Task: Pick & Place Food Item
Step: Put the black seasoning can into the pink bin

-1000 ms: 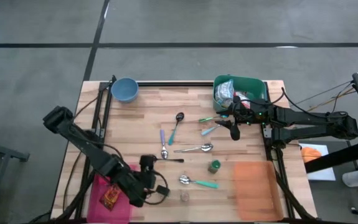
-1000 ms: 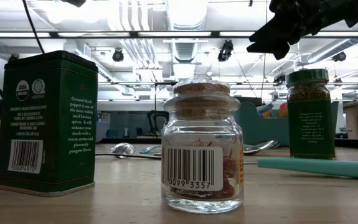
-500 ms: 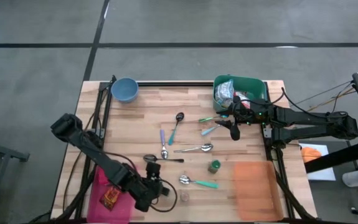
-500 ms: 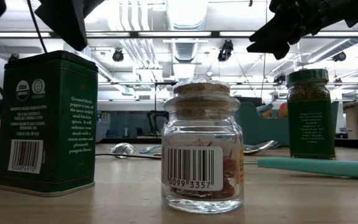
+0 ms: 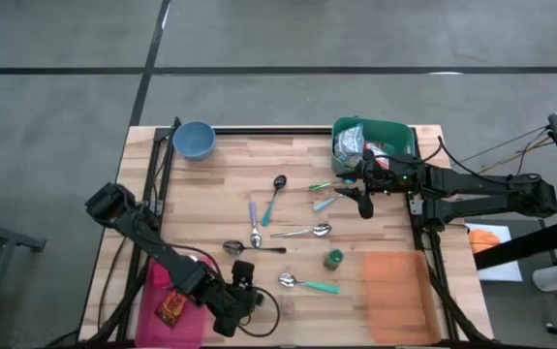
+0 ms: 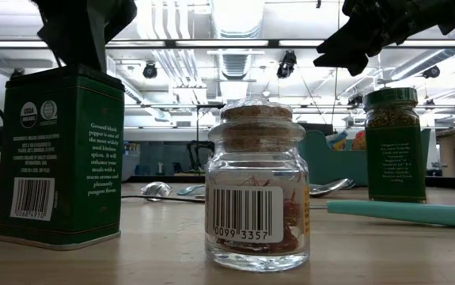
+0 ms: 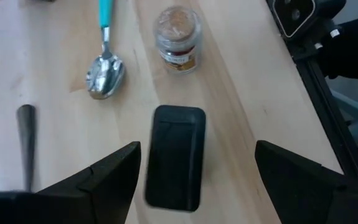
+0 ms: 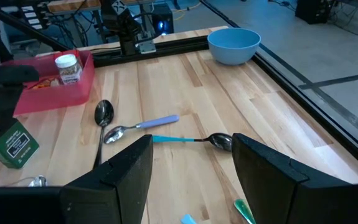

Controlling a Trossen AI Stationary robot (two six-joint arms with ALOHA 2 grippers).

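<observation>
A green pepper tin (image 6: pixel 57 154) stands upright near the table's front edge; the left wrist view shows its dark top (image 7: pixel 177 155). My left gripper (image 7: pixel 194 171) hangs open just above it (image 6: pixel 81 32), one finger on either side of the tin's top and apart from it; in the high view the gripper (image 5: pixel 243 294) hides the tin. A small cork-stoppered glass jar (image 6: pixel 257 186) stands just right of the tin. A green-lidded spice jar (image 5: pixel 333 259) stands farther right. My right gripper (image 5: pixel 363 201) waits open above the table beside the green bin.
A pink tray (image 5: pixel 158 281) with packets lies at the front left, an orange tray (image 5: pixel 399 291) at the front right. The green bin (image 5: pixel 394 136) with food packets and a blue bowl (image 5: pixel 194 140) stand at the back. Several spoons (image 5: pixel 302 233) lie mid-table.
My left gripper has come down and moved toward the table's near edge, ending right over the green tin; in the low view it has come in from above. Its fingers have stayed apart. The tin and jars have kept still.
</observation>
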